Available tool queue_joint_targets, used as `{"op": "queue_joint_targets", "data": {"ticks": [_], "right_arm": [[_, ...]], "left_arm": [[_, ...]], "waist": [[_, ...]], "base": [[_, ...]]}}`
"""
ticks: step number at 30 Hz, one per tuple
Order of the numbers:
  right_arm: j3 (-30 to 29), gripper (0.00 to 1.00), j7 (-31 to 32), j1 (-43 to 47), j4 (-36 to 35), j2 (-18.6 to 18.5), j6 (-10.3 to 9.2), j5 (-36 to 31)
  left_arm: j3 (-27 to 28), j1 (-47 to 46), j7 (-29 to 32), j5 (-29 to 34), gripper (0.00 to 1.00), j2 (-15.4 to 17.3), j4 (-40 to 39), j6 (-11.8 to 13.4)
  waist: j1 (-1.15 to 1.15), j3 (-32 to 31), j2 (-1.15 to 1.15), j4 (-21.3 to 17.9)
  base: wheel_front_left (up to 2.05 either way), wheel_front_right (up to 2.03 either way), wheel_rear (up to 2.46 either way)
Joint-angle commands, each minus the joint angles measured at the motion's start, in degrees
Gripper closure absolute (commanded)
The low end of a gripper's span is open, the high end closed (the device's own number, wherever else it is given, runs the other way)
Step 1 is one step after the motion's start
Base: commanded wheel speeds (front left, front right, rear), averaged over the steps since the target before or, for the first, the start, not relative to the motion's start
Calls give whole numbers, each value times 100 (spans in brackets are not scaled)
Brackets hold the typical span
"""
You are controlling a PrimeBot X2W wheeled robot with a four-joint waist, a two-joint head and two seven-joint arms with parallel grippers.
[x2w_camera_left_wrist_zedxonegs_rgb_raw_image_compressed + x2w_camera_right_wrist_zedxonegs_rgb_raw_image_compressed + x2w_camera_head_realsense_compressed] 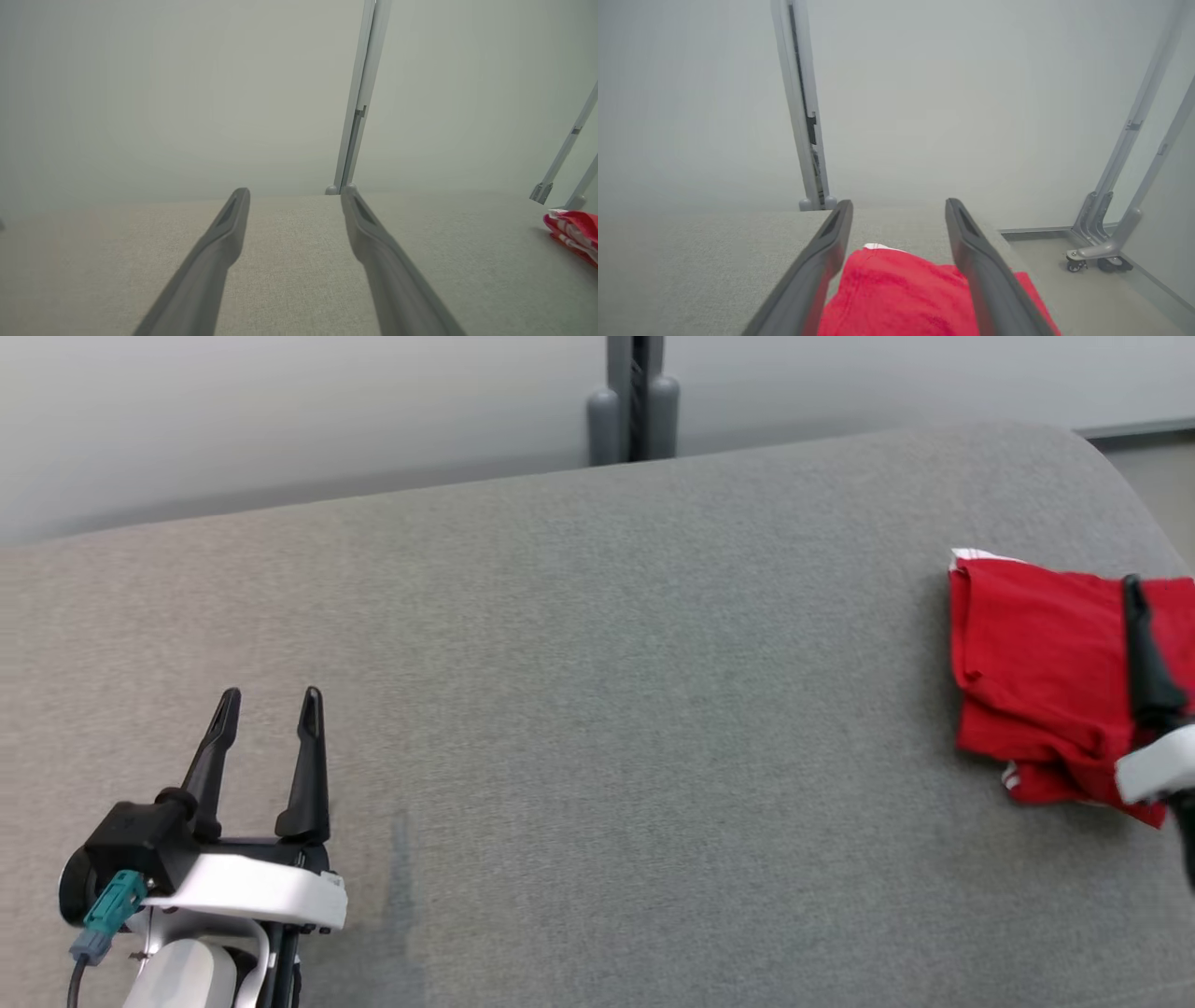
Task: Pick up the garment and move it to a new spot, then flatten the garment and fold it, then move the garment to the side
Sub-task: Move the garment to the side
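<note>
Two grippers show in the head view. The left gripper point(271, 698) sits low on the left, its fingers spread wide with nothing in them. The red garment point(1036, 681) lies folded at the right edge of the grey cloth top point(607, 709). The right gripper point(1173, 586) hangs over it, with one dark finger across the red cloth.

In the left wrist view, the left gripper's fingers stand wide apart over bare grey cloth. The garment point(572, 228) is a red heap at the far right, well apart from them.

In the right wrist view, the right gripper point(899, 207) is wide open too. The garment point(896, 289) lies under and between its two fingers. Nothing is pinched. The fingers are clear of the cloth.

I think this is the last step: the folded garment looks set down at the side. Next, the right gripper should draw back and to the left, staying clear of the cloth, so no finger catches a fold and pulls it open.
</note>
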Motion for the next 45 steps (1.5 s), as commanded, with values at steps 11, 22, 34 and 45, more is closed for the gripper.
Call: {"op": "queue_joint_targets", "data": {"ticks": [11, 22, 34, 45], "right_arm": [[-887, 0, 266, 1682, -2026, 1607, -2, -1560], [-1078, 0, 702, 2662, -2682, 2044, -2, -1797], [-1266, 0, 976, 3240, -3051, 2148, -2, -1880], [-1296, 0, 1017, 3345, -3196, 2206, -2, -1923]], "left_arm": [[153, 513, 43, -94, 0, 156, -35, 242], [36, 1003, 179, -63, 0, 256, -195, 276], [-132, 1247, 332, -67, 0, 304, -239, 278], [-164, 1246, 377, -132, 0, 351, -210, 275]], "waist": [[0, -659, 0, 751], [0, -1046, 0, 849], [0, -1201, 0, 786], [0, -1188, 0, 759]], "base": [[0, 0, 0], [0, 0, 0], [0, 0, 0], [0, 0, 0]]}}
